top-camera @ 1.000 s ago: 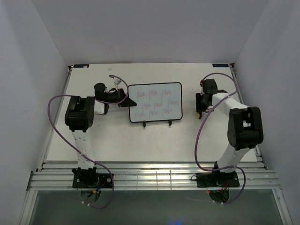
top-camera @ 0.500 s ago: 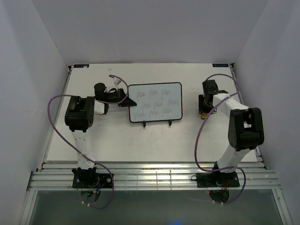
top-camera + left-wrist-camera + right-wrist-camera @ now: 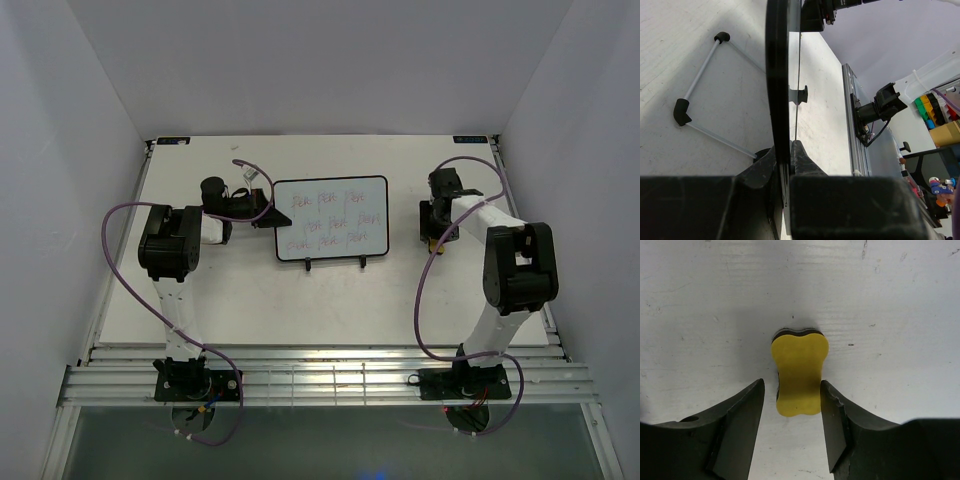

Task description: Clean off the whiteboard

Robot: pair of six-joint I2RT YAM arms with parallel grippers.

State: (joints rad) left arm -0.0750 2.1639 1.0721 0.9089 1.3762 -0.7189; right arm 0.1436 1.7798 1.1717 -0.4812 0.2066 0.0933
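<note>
The whiteboard (image 3: 330, 218) stands upright on its black wire feet (image 3: 336, 263) at the table's middle, with faint red handwriting across it. My left gripper (image 3: 267, 212) is shut on its left edge. In the left wrist view the black frame (image 3: 777, 75) runs edge-on between the closed fingers (image 3: 805, 165). A small yellow eraser (image 3: 799, 372) lies flat on the table at the right. My right gripper (image 3: 791, 384) is open and lowered over it, one finger on each side. There is a gap at the left finger and barely any at the right one.
White walls close in the table at the back and both sides. A rear stand foot (image 3: 682, 110) of the board rests on the table behind it. The right arm's purple cable (image 3: 425, 300) loops over the table's right part.
The right wrist has wavered slightly right and back over the eraser. The left arm and the whiteboard have not moved.
</note>
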